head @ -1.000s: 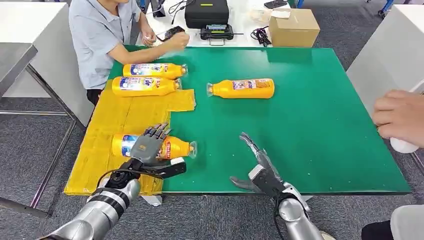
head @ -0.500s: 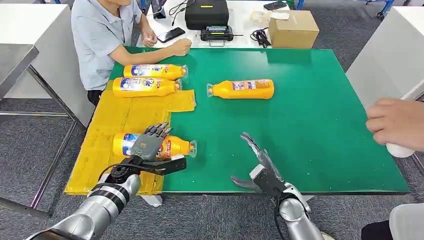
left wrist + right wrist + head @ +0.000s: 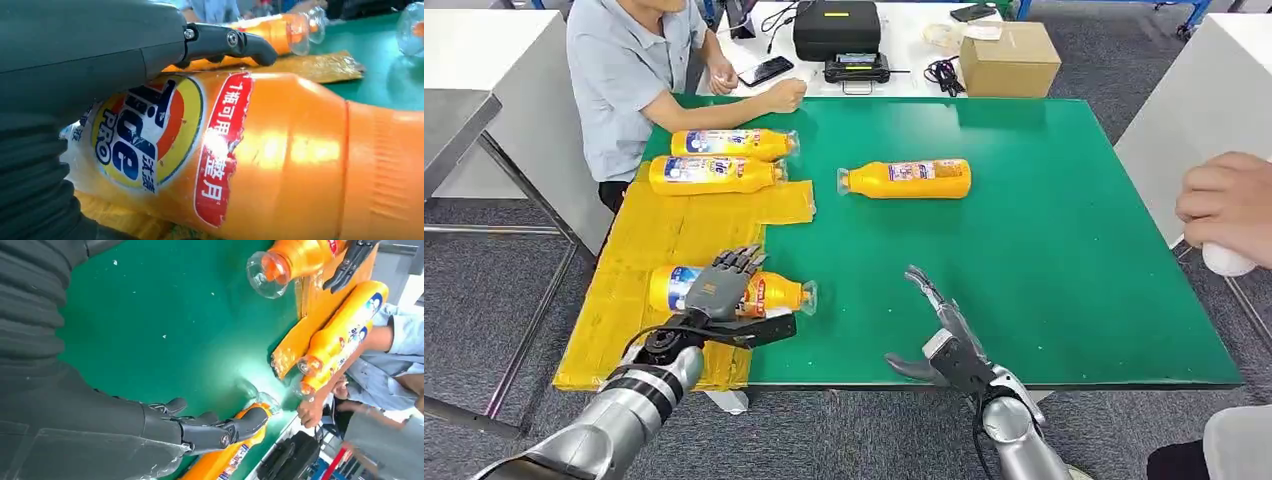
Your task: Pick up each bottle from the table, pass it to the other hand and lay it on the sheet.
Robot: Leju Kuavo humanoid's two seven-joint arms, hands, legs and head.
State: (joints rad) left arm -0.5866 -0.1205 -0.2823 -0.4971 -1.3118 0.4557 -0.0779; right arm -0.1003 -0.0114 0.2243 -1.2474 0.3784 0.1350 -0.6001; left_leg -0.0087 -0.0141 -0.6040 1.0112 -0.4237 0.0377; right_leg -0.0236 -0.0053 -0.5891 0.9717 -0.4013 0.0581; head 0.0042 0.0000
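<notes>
3 bottles lie on the yellow sheet [image 3: 674, 235]; the nearest bottle [image 3: 774, 295] has the left hand [image 3: 719, 290] draped over it, fingers loosely around it. Right hand [image 3: 939, 335] empty, fingers spread. 1 bottle [image 3: 909, 178] remains on the green worktop [image 3: 1044, 250].

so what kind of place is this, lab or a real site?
Most likely a robot test lab or data-collection room, not a real site. A green-topped table holds staged orange detergent bottles on a yellow sheet; a seated person watches, with a black equipment case and cables behind.
</notes>
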